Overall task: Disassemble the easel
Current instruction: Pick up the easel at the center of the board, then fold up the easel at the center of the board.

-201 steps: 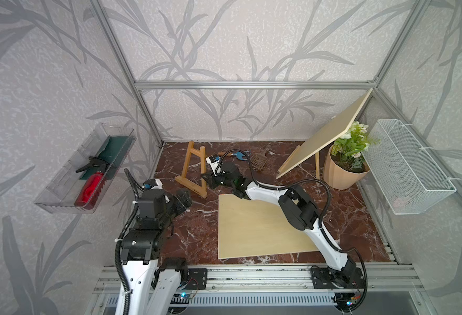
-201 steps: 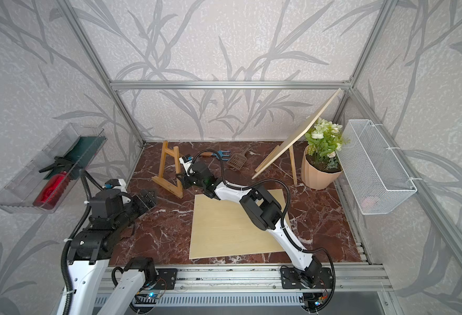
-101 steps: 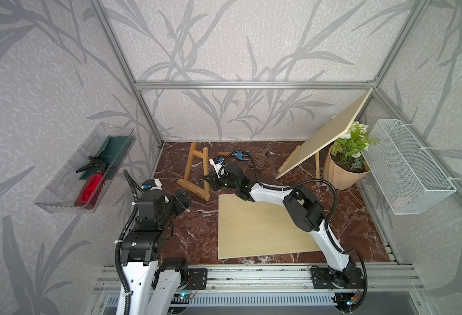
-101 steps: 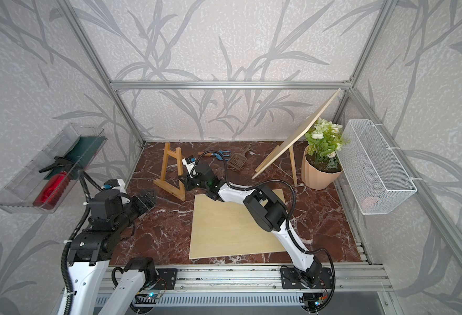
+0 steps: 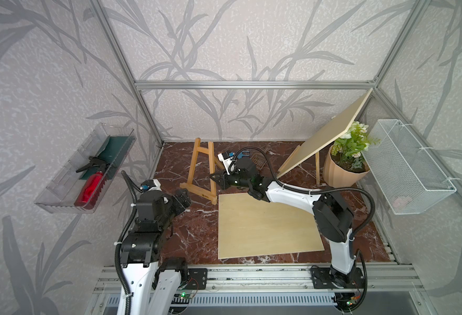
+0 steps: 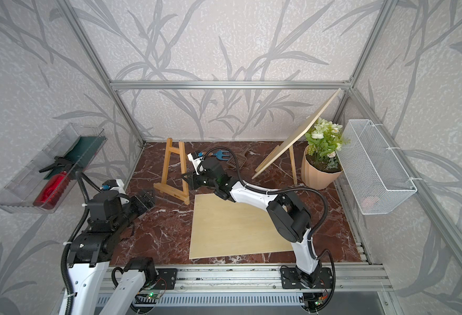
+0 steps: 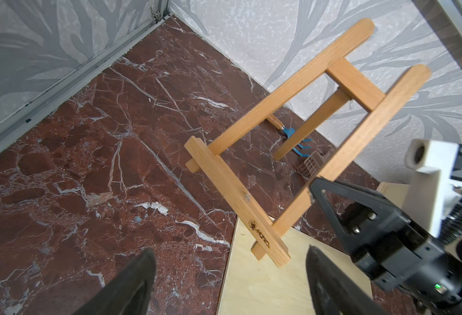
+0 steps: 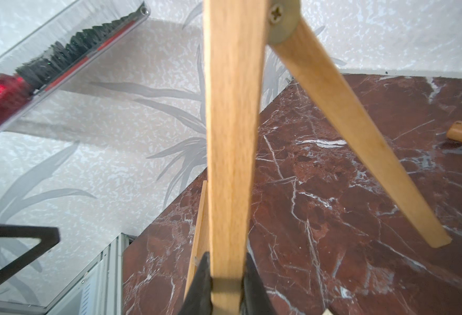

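In both top views the easel [image 5: 201,169] is held upright above the back left of the bench [image 5: 197,231], with the right gripper [image 5: 216,182] at one front leg [image 5: 212,161] and the left gripper [image 5: 184,197] just short of its ledge [image 5: 197,192]. The left wrist view shows the left gripper spread wide and empty, the ledge slanting across ahead. The right wrist view shows the right gripper clamped low on that leg.

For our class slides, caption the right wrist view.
Right end effector shut on a front upright of the wooden easel, rear leg splayed.
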